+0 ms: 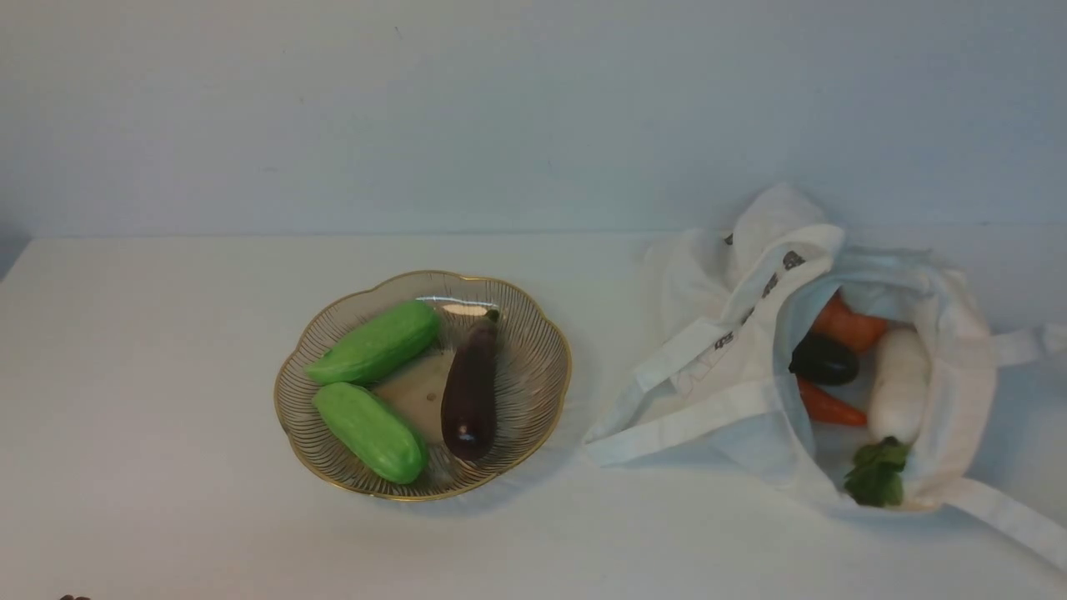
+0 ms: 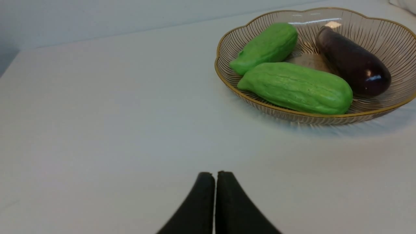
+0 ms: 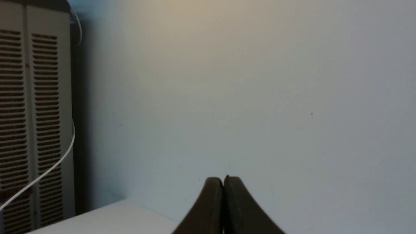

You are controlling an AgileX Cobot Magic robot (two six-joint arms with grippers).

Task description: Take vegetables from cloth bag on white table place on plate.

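White worktop [image 1: 167, 417] under pale wall, plate [image 1: 533, 392] at frame centre holding eggplant [image 1: 469, 392] and two green gourds [image 1: 375, 343], cloth bag [image 1: 750, 333] right with carrots [image 1: 846, 327], radish [image 1: 899, 383], both pincers, left pincer [image 2: 215, 175] and right pincer [image 3: 223, 179], closed, empty.

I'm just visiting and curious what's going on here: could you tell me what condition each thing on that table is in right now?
Plate: holds two green gourds and one eggplant.
Green gourds: lying in the plate.
Eggplant: lying in the plate.
Cloth bag: slumped on the table, mouth open.
Carrots: inside the bag.
Radish: inside the bag.
Dark avocado: inside the bag.
Left pincer: shut, empty.
Right pincer: shut, empty.
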